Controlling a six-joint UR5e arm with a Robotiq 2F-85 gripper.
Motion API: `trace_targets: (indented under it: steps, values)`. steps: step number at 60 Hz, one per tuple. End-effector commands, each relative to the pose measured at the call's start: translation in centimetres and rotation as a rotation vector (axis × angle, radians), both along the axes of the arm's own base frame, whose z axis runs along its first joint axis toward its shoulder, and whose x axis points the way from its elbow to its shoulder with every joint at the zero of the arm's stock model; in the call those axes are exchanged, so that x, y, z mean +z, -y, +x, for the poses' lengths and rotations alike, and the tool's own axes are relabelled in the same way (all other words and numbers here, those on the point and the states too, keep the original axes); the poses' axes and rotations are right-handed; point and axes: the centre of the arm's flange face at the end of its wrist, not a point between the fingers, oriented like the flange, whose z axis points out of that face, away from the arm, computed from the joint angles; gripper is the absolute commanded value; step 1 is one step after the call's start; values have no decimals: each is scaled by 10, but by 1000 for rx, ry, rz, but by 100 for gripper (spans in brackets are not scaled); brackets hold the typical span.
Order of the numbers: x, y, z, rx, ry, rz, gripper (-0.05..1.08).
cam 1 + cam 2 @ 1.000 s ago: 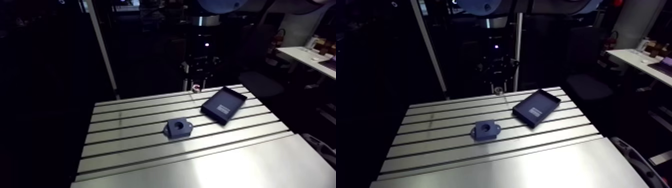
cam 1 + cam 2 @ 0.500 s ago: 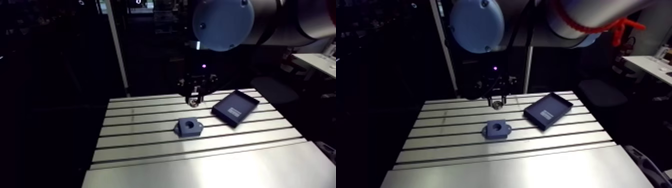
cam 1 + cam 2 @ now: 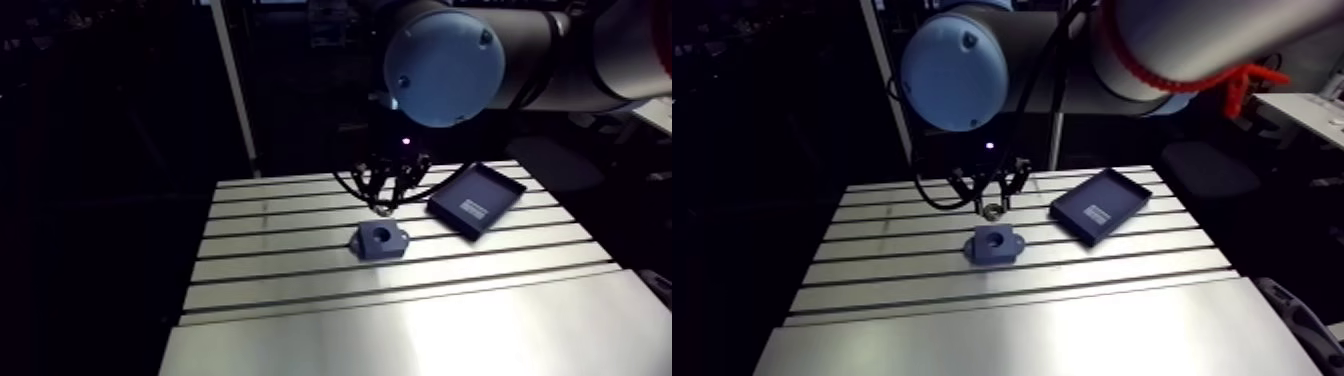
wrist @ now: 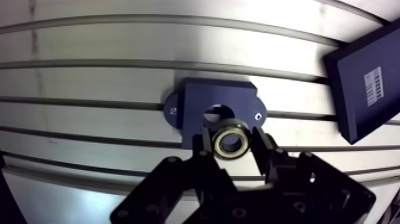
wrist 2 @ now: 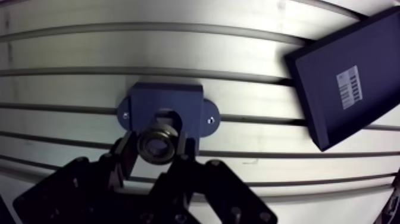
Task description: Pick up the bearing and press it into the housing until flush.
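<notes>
End effector (image 4: 233, 144) clamped on bearing (image 4: 231, 133), which sits between its fingertips. Housing (image 4: 199, 107) lies just ahead and below on slotted worktop (image 4: 119, 77), bore open. Dark tray (image 4: 363, 83) off to one side.

The dark blue housing (image 3: 381, 240) sits on the slotted table (image 3: 400, 320) with its round bore facing up. The gripper (image 3: 383, 205) hangs just behind the housing and close above it. A dark tray (image 3: 476, 200) lies near the housing, rightward and slightly farther back
</notes>
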Motion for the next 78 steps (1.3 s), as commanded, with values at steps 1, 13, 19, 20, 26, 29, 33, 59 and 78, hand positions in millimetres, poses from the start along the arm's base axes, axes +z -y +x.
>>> trace_targets:
  steps: [1,13,19,20,26,29,33,59,78]
  values:
    - [-9,0,1,1,0,-2,72]
    - [-13,1,3,10,9,-2,73]
    - [-18,1,5,13,11,-2,74]
    - [-20,1,5,15,12,-2,74]
    - [-25,1,6,16,10,-2,74]
    - [-26,1,6,16,10,-2,74]
    - [-29,1,7,18,15,-3,74]
    - [-37,1,5,19,16,-3,74]
    - [-42,1,4,19,23,-4,73]
